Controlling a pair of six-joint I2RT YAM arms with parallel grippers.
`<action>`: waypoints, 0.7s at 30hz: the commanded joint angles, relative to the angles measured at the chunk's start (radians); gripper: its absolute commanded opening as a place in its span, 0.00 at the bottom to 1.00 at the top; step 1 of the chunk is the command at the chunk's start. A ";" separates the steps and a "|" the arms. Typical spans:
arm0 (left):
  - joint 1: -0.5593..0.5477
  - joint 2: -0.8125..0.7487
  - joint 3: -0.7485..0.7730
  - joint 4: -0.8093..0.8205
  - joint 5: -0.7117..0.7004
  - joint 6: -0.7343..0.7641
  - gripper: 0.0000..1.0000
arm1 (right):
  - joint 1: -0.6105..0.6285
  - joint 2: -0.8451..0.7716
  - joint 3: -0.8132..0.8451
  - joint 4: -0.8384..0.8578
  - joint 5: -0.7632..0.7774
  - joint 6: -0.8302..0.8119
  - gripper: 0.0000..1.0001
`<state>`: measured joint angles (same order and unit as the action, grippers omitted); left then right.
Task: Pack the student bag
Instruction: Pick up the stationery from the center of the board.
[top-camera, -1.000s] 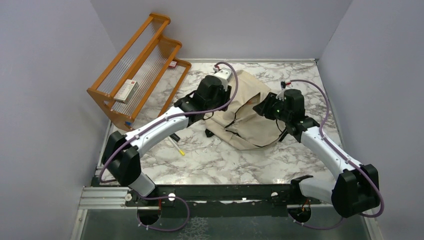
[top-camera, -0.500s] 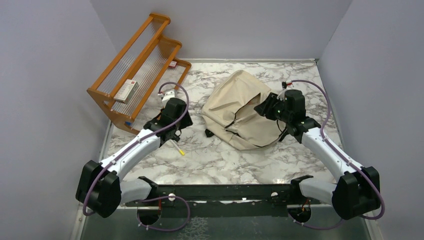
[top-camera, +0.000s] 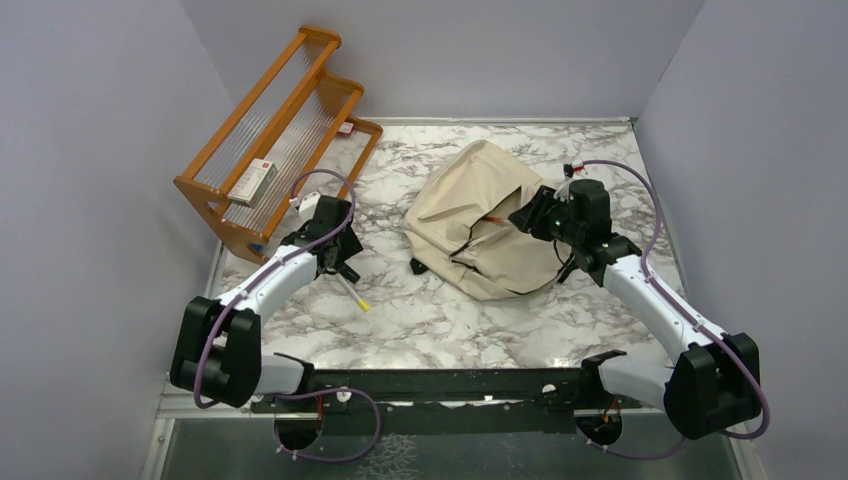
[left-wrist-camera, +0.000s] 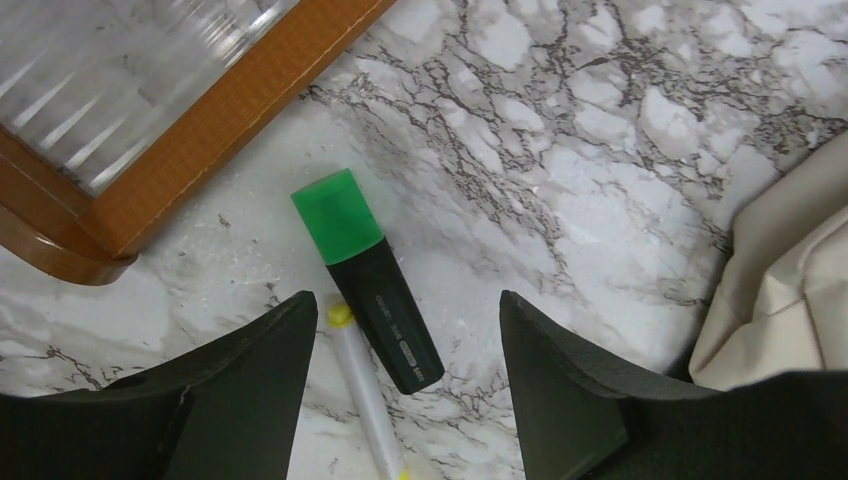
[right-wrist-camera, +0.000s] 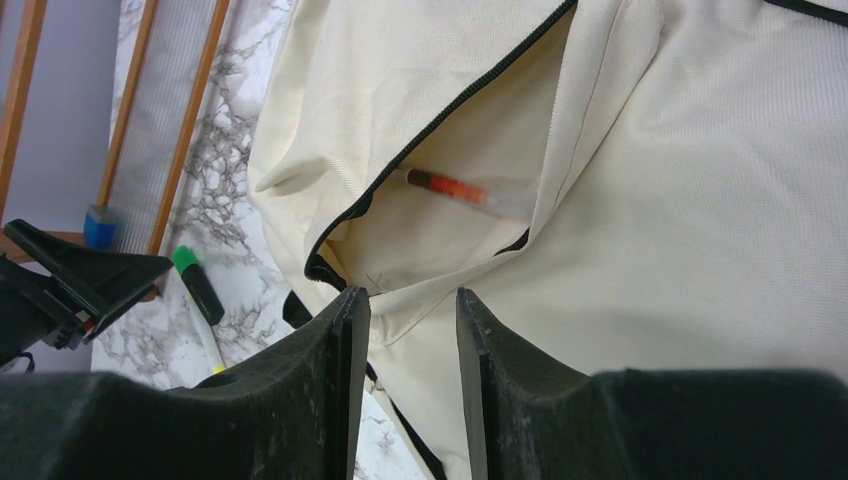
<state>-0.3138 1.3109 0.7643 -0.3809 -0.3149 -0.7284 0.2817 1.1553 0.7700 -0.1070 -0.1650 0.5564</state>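
My top camera shows a white marble-pattern table (top-camera: 440, 320) with grey veining. I count four items resting directly on it. The orange wooden rack (top-camera: 270, 150) stands at the far left and runs diagonally. The student bag (top-camera: 470, 215) lies slumped at the far centre with its zipped opening gaping. Between the two, near the rack's foot, my left wrist camera shows a green-capped highlighter (left-wrist-camera: 370, 280) lying flat. A white pen with a yellow end (left-wrist-camera: 365, 390) lies just beside it, roughly parallel. I cannot confirm whether these two touch. Both lie apart from the rack and the bag.
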 joint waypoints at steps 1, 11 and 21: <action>0.009 0.037 0.003 -0.044 -0.035 -0.065 0.68 | 0.006 -0.011 0.000 -0.010 0.028 -0.003 0.41; 0.010 0.088 -0.001 -0.050 -0.087 -0.139 0.68 | 0.006 -0.011 -0.005 -0.010 0.022 0.008 0.41; 0.010 0.174 0.021 -0.045 -0.139 -0.150 0.64 | 0.005 -0.014 -0.009 -0.015 0.027 0.011 0.41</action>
<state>-0.3088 1.4483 0.7616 -0.4149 -0.3977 -0.8604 0.2817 1.1553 0.7700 -0.1097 -0.1650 0.5606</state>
